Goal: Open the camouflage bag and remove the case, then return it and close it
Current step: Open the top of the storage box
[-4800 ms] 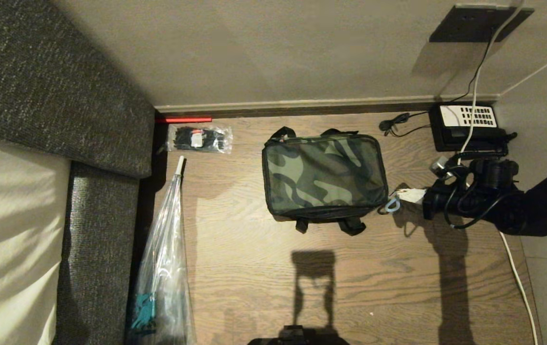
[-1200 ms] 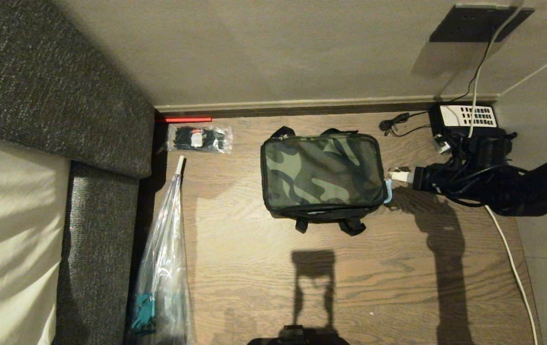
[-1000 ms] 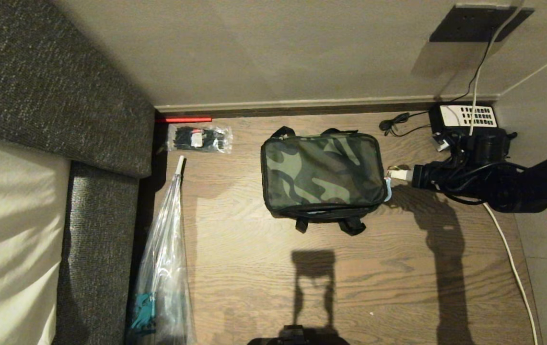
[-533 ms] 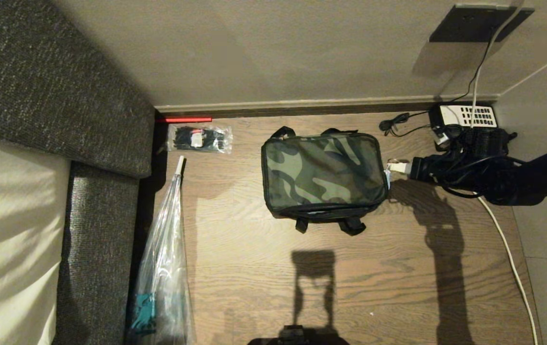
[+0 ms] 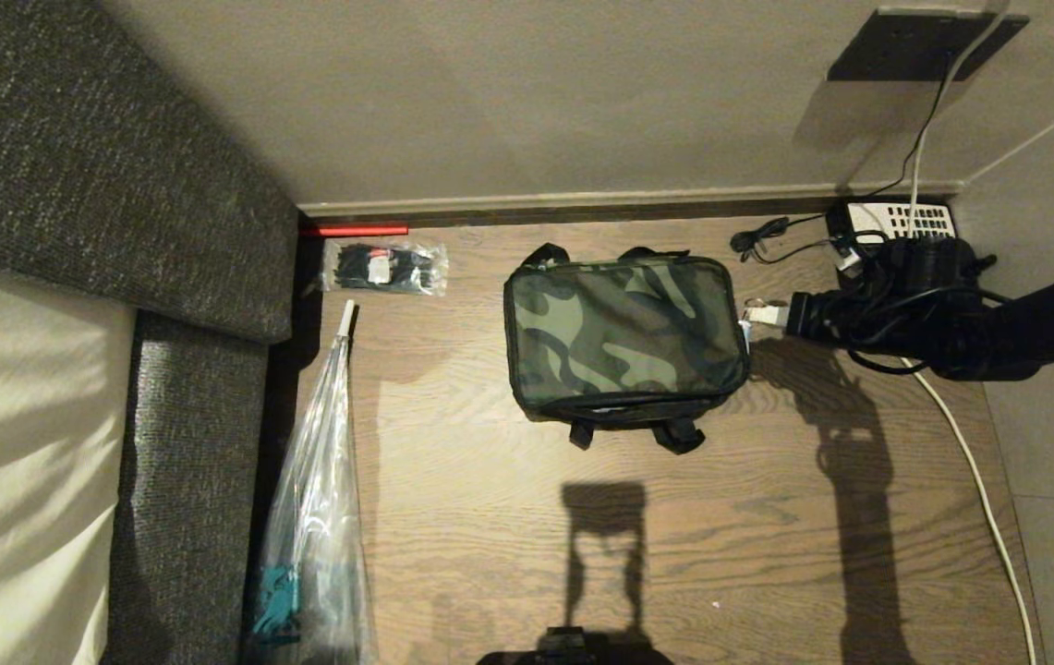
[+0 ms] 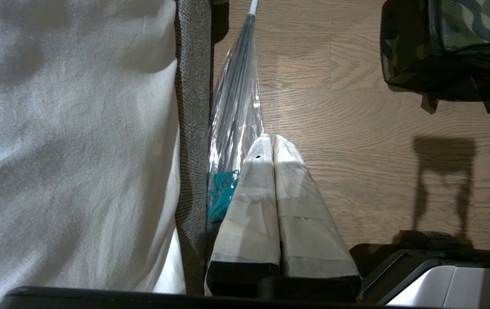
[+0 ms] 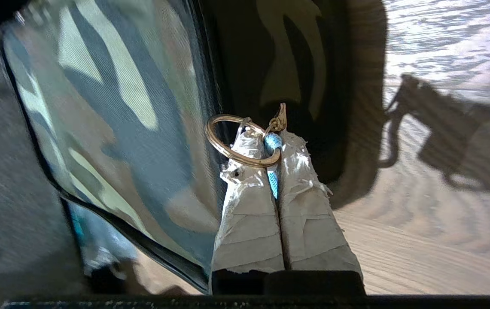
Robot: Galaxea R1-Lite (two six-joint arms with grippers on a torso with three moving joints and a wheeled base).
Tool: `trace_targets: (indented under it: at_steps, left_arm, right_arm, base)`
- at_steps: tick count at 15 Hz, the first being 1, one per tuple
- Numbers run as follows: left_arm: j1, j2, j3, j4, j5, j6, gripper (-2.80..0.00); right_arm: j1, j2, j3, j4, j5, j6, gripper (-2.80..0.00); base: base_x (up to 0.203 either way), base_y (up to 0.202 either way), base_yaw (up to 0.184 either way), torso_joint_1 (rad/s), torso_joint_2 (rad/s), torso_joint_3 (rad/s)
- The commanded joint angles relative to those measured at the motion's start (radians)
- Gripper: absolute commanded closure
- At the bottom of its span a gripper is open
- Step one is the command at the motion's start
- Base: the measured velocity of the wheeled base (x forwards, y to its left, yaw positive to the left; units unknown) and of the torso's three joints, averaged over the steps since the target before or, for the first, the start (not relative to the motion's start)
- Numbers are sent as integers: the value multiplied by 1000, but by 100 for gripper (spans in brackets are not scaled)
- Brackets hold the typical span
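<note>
The camouflage bag [image 5: 623, 332] sits on the wooden floor, its green-and-dark top flat; its side also fills the right wrist view [image 7: 111, 107]. My right gripper [image 5: 753, 314] reaches in from the right, level with the bag's right end, in its far half. Its taped fingers are shut [image 7: 270, 137] on the light blue zipper pull [image 7: 273, 143], where a gold ring [image 7: 250, 164] hangs. The case is hidden. My left gripper [image 6: 268, 139] is parked low beside the bed, shut and holding nothing.
A grey upholstered bed [image 5: 102, 277] with pale bedding lines the left. A plastic-wrapped umbrella [image 5: 319, 499] lies along it, a packet of black ties [image 5: 385, 268] behind. A black telephone [image 5: 896, 226] and white cable [image 5: 979, 489] lie at the right, close to the wall.
My right gripper has slid along the bag's right end from the front corner toward the wall, carrying the blue zipper pull. The bag has stayed put and the left arm is still.
</note>
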State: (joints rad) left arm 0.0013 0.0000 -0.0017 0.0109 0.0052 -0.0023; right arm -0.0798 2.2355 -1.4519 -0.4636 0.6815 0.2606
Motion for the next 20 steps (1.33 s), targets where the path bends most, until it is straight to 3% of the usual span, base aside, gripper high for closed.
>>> trace_targets:
  at_steps: [1,17,20]
  left_arm:
    - [0,-2,0,0,1,-1,0]
    - [0,-2,0,0,1,-1,0]
    - [0,-2,0,0,-1,-1,0]
  right_arm:
    - [9,3,-30,0,-6,33,0]
    - [36,74,-257,111,-67,114,0]
    - [37,83,-318,150,-68,174,0]
  base:
    - [0,0,0,0,0,0]
    - [0,0,0,0,0,0]
    - [0,0,0,0,0,0]
